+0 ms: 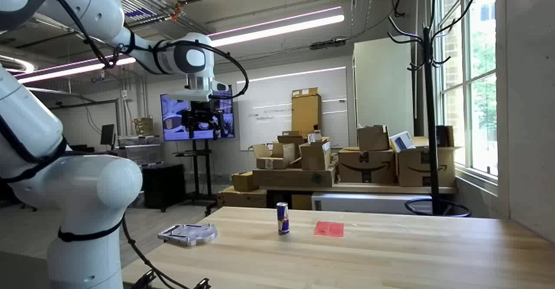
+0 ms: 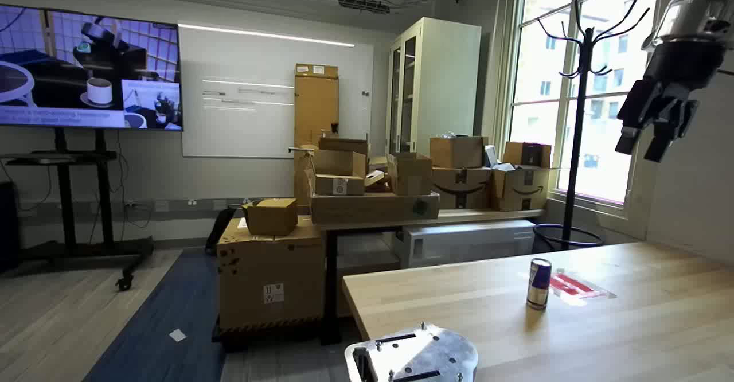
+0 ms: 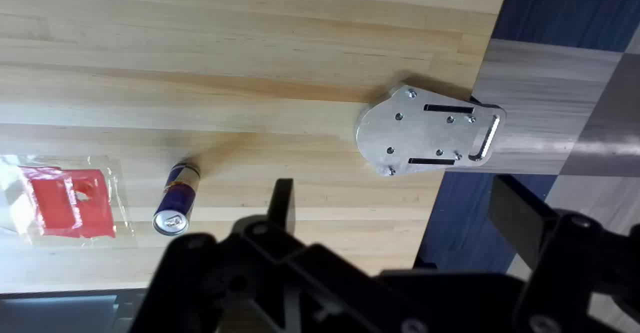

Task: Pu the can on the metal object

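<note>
Your can [image 1: 282, 218] stands upright on the wooden table [image 1: 390, 258], its long axis vertical and its base down, as both exterior views show you. From the wrist you look onto its pull-tab lid, so the body seems to slant, lid toward the lower left and base toward the upper right. Near it lies a flat red packet [image 3: 97, 218]. Well apart from the can, your metal plate [image 3: 422, 133] lies flat at the table's edge. Its long axis runs across that edge: in the wrist view the rounded end sits over the wood and the end with the crosswise slot reaches past it. Your gripper [image 3: 395, 203] hangs higher than both, pointing down, its jaws spread wide.
</note>
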`<move>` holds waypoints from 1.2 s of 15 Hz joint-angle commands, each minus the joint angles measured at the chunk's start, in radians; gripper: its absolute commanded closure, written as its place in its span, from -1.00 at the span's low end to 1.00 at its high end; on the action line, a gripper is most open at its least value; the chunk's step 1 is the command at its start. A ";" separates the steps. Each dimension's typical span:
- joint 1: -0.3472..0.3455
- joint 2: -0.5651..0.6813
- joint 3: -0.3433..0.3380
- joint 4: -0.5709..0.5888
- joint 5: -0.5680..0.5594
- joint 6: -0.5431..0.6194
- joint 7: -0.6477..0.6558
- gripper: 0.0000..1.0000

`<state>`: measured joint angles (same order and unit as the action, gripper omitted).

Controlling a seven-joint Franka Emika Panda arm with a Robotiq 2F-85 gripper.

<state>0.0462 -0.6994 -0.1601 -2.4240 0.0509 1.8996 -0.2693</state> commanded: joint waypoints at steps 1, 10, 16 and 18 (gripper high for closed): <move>-0.012 0.002 0.009 0.002 0.007 -0.002 -0.006 -1.00; -0.012 0.002 0.009 0.002 0.007 -0.002 -0.006 -1.00; -0.012 0.002 0.009 0.002 0.007 -0.002 -0.006 -1.00; -0.013 0.017 0.001 0.014 0.012 0.004 -0.008 -1.00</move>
<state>0.0458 -0.6990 -0.1602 -2.4241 0.0509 1.9000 -0.2693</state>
